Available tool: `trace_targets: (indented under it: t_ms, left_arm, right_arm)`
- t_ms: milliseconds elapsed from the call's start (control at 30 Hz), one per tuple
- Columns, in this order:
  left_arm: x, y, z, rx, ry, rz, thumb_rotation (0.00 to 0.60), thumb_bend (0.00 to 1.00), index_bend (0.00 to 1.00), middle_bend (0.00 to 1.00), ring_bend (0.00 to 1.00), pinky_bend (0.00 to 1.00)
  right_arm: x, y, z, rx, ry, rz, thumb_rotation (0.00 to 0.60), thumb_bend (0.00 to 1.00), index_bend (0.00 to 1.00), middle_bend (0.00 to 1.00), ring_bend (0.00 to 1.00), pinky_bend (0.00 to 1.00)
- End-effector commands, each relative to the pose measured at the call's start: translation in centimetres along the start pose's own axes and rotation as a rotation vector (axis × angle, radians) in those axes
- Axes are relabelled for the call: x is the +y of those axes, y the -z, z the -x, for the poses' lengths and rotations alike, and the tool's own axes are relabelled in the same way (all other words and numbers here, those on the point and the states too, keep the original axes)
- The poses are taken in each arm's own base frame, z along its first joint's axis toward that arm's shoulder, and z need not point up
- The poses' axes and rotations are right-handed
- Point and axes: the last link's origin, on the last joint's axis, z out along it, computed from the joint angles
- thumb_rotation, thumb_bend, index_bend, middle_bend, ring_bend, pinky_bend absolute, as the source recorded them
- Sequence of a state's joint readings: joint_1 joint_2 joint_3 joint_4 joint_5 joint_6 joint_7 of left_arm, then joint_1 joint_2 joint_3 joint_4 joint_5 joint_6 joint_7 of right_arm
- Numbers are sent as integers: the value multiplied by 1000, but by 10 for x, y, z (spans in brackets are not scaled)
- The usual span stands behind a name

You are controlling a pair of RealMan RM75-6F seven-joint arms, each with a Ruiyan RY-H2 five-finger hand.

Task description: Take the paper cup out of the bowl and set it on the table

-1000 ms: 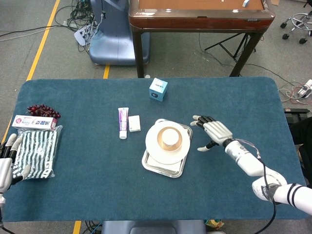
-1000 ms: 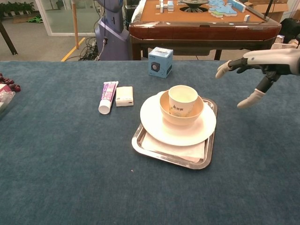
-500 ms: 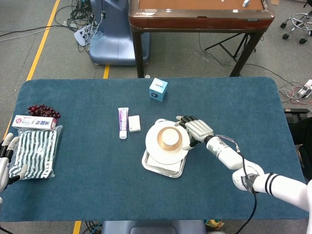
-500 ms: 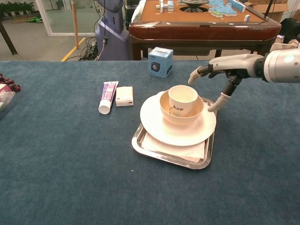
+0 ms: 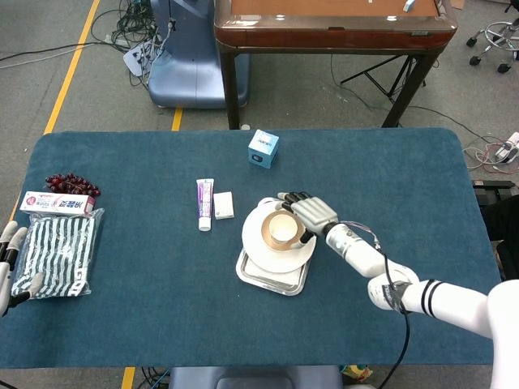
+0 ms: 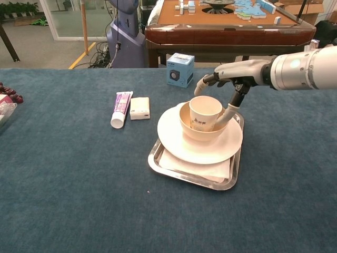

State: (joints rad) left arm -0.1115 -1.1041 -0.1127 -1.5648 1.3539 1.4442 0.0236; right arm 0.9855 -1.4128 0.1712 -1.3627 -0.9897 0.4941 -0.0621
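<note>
The white paper cup [image 5: 281, 230] [image 6: 204, 112] stands upright in a beige bowl [image 6: 188, 129] on a white plate [image 6: 174, 140], which sits on a metal tray [image 6: 158, 161] at mid-table. My right hand [image 5: 306, 212] [image 6: 232, 74] reaches over the cup from the right, with its fingers [image 6: 200, 85] curved behind the rim and the thumb [image 6: 225, 114] down beside the cup's right wall. The fingers are apart and I see no firm grip. My left hand [image 5: 10, 268] hovers open above the table's left edge, beside a striped bag.
A toothpaste tube [image 5: 204, 204] and a small white box [image 5: 224, 205] lie left of the tray. A blue cube box [image 5: 263, 148] stands behind it. A striped bag [image 5: 61, 253], a pink box [image 5: 57, 203] and dark grapes [image 5: 71, 183] sit at far left.
My right hand has moved left from open table beside the tray to over the bowl, its fingers now around the cup. The cup has not moved.
</note>
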Motion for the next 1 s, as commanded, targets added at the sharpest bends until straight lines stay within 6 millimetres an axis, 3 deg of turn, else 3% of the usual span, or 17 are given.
trace_targets:
  t_ms: [33,233,500,1000]
  left_arm:
    - [0,1,0,-1,-1,4,600,324,0,0,0,0]
    - [-1,1,0,-4,1,2,600,324,0,0,0,0]
    - [-1,0,2,-9,-3,3,600,324,0,0,0,0]
    - [0,0,3,-12,-9,9,600,324,0,0,0,0]
  right_arm:
    - [-4,-3,3,-6,9,0,600,45,200,58,0,0]
    - [-8,-6,4,6,27,2,600,76,317,65,0,0]
    - [-11,-8,1,31,45,4,600,116,386,86,0,0]
    - [-6,-5,-19,54,57,29,600,145,421,98,0,0]
